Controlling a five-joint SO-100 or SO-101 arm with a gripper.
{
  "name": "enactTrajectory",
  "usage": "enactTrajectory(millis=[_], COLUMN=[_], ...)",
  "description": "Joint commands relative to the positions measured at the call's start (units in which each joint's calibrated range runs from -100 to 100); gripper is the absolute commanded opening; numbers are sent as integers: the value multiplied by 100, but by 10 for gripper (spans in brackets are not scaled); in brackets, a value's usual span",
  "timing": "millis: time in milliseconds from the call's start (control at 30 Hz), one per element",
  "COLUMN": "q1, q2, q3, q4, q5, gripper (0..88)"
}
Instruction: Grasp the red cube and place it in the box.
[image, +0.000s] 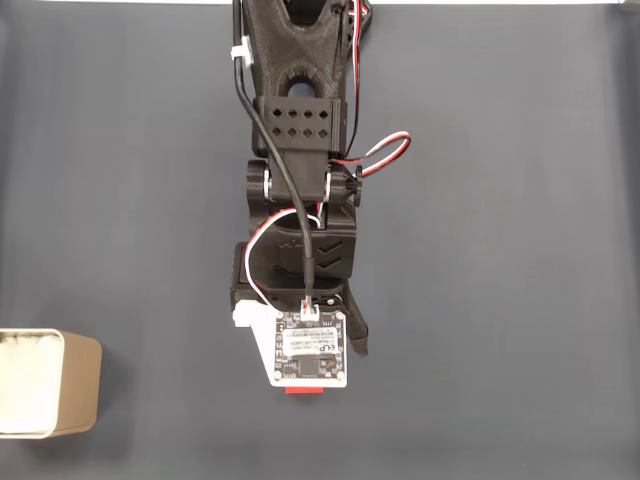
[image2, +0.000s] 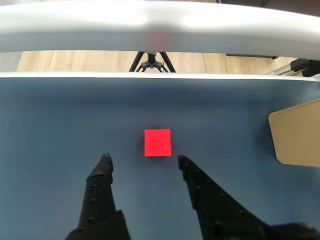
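Approach to the grasp: the gripper (image2: 142, 159) hangs with fingers spread wide and empty, the red cube (image2: 157, 142) on the dark mat just beyond its tips — the next move likely calls for advancing, then closing. The box (image: 48, 383) sits well apart, cut off at the frame edge — in the fixed view the arm hides most of the cube

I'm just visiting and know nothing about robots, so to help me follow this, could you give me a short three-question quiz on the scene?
1. True or false: the gripper already holds the red cube.
2. In the wrist view, the box lies toward which edge? A left, B right.
3. Fill in: the cube rests on the dark ___.

Key: 1 false, the fingers stand open short of it. 2 B. 3 mat.
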Motion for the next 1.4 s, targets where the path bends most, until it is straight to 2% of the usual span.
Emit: enactTrajectory(millis=[0,1367], q1=[59,67], q2=[12,1372], q3=[-285,-1253], q4=[-165,-378], q5=[-5,-78], gripper=[315,337])
